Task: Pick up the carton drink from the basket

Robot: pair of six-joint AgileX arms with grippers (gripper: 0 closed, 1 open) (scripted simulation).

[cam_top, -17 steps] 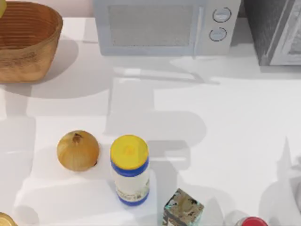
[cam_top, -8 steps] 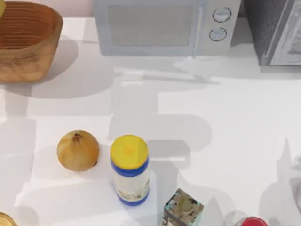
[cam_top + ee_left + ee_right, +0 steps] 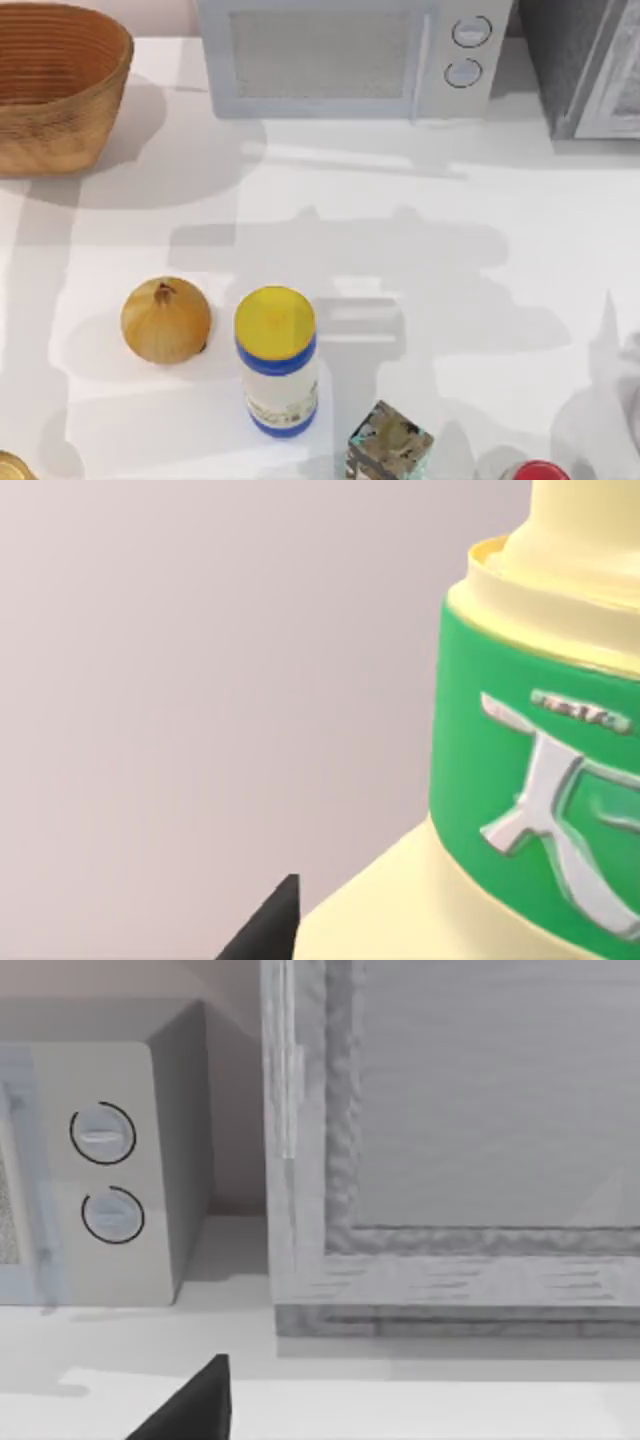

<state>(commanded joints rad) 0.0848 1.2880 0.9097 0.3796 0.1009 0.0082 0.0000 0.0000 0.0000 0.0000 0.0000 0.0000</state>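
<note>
The carton drink sits very close to the left wrist camera, its green band and cream shoulder in front of a plain pale wall, with one dark fingertip of the left tool just beside its lower shoulder. Whether that tool is pinching the carton or standing spread cannot be told.

From above, the basket stands at the far left corner of the surface, its rim running off the left edge. A microwave lines the far edge at the middle, and a grey appliance fills the far right corner. The broad middle of the surface is open.

Along the near edge stand an onion, just beside it a white jar with a yellow lid and blue bands, then a small patterned box and a red cap cut by the near edge.

The right wrist camera faces the microwave's dials and the grey appliance, with one dark fingertip of the right tool showing; its spread cannot be told.
</note>
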